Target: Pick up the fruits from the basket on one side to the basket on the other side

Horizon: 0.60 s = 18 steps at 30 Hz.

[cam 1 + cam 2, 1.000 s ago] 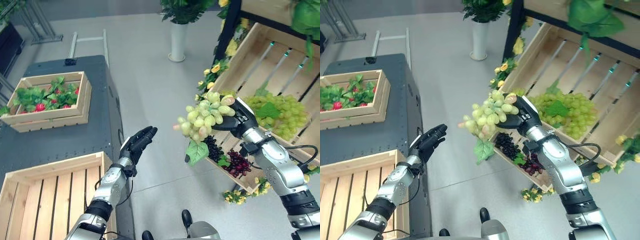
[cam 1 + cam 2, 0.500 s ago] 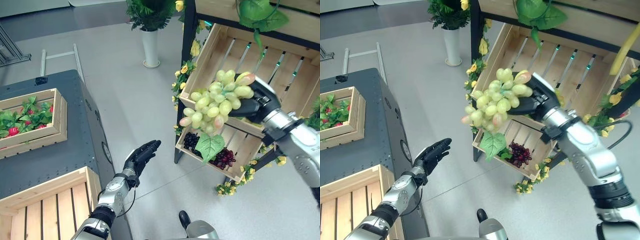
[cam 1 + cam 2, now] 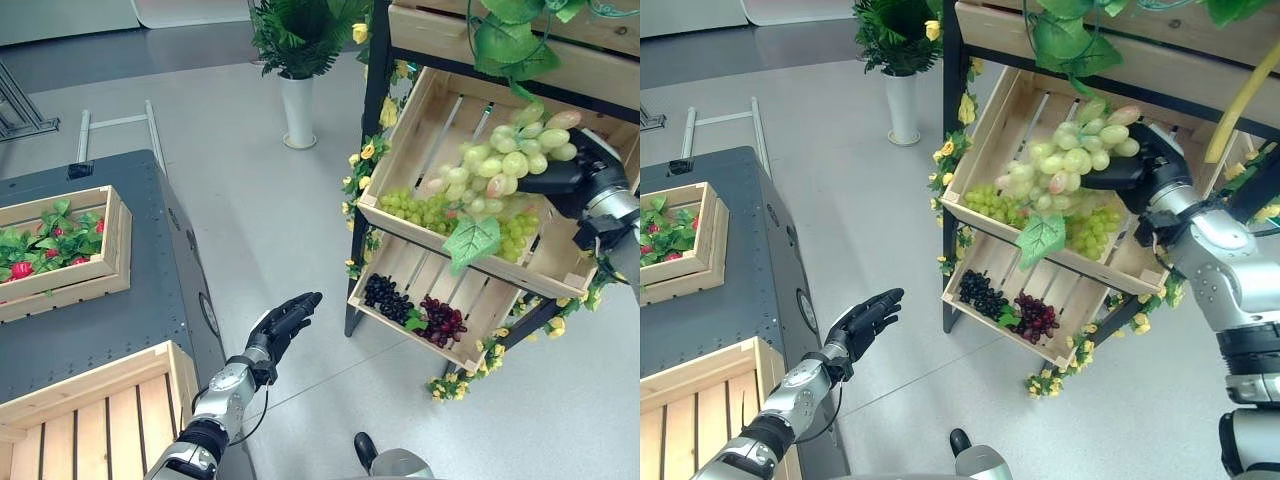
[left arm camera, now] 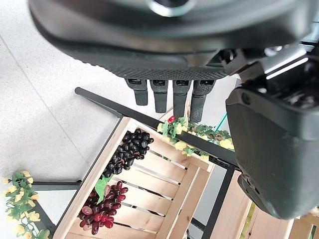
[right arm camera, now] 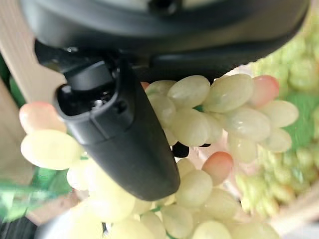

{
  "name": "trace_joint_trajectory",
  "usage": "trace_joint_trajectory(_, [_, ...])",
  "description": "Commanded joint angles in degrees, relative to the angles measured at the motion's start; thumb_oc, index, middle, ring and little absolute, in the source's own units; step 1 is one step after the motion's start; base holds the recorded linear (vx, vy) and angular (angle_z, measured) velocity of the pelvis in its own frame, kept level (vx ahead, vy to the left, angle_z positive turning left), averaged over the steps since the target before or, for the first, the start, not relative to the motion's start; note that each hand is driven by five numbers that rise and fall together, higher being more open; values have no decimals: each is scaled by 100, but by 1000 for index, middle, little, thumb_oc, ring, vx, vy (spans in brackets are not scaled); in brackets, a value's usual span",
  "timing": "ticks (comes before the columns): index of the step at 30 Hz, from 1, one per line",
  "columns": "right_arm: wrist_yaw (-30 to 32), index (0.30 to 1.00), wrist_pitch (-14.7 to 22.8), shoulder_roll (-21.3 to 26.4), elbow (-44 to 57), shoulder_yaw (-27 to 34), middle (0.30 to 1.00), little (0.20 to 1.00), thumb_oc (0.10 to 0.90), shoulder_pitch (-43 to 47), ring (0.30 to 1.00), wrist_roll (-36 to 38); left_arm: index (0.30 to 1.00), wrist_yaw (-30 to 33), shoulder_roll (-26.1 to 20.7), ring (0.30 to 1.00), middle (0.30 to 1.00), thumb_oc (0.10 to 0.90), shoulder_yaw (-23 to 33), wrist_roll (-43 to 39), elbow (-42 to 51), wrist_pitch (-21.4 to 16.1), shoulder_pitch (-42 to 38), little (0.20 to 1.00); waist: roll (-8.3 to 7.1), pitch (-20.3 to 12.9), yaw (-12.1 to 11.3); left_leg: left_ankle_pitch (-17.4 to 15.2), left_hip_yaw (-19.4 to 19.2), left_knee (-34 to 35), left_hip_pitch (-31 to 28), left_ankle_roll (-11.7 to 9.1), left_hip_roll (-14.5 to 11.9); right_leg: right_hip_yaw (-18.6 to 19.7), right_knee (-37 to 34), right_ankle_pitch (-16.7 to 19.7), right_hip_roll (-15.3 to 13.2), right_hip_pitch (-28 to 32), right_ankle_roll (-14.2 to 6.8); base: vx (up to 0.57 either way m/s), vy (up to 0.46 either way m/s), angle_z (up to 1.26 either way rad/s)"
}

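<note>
Holding green grapes [image 3: 505, 165] clamped in right hand [image 3: 572, 178], I'd swing quickly toward the upper shelf crate; left hand [image 3: 280, 322] flat, empty.

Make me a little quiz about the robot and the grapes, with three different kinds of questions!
1. True or false: the right hand is shut on the green grape bunch.
2. Which crate holds the dark grapes? A. the upper shelf crate B. the lower shelf crate C. the slatted crate on the dark table
3. Fill in: the left hand hangs over the floor with its fingers ____.

Key: 1. true; 2. B; 3. straight (open), holding nothing.
</note>
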State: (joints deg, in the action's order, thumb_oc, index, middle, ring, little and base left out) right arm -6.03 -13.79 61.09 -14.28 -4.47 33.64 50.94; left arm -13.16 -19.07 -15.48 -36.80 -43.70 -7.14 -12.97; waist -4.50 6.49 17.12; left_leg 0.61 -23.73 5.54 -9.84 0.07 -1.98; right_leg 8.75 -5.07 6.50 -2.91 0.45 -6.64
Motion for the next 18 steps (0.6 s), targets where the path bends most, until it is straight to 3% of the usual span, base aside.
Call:
trace_joint_trajectory(1, [328,300,442,639,-764,294,300,300,400,1671,300,-167,900,-211,-258,900,900,800,-128,-98,101,-501,-216,900,91,-513,-325,-689,438,-210,26,87,49,-225,232,-342,275,102,2,-78,-52,0])
trace_joint_trajectory(9, [684,300,68,725,-1919,-140,300,300,400,2188,300,-593,900,-155,-262,900,900,800,-216,-128,74,-486,-258,900,87,-515,-420,-640,511,-145,23,65,61,-280,217,-328,270,95,27,-10,-7,0])
trace_joint_trajectory(18, [289,300,-155,618,-2859,-632,300,300,400,2479,300,-1128,900,-147,-261,900,900,800,-244,-157,111,-383,-326,900,94,-468,-544,-596,583,-111,50,59,76,-357,237,-337,246,69,50,-18,8,2])
